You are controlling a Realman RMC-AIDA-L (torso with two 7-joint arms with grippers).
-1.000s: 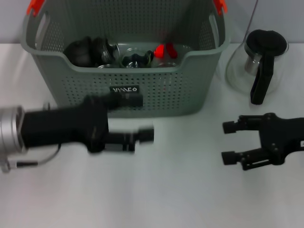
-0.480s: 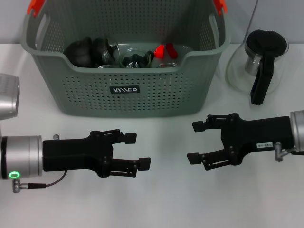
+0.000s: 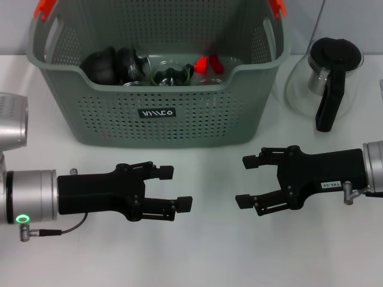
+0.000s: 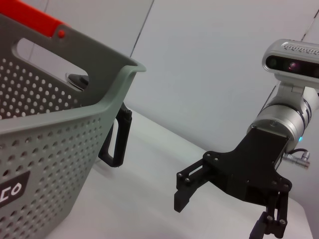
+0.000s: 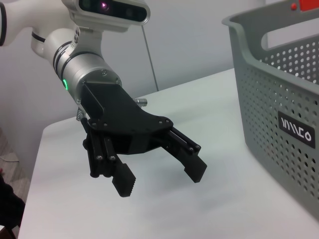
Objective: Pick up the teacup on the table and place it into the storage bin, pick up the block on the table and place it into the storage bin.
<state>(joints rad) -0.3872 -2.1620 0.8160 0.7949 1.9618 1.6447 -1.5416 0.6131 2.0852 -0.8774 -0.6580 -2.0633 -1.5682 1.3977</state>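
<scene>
Collision between the two arms is judged the main risk, since the left end effector (image 3: 170,190) and the right end effector (image 3: 246,180) are held open and empty, facing each other low over the desk (image 3: 209,257) in front of the storage bin (image 3: 161,113). No teacup or block is seen on the desk; glassware and a red piece (image 3: 207,63) lie inside the bin, so a further grasp might only catch the bin wall or the glass teapot (image 3: 326,81) beside it.
</scene>
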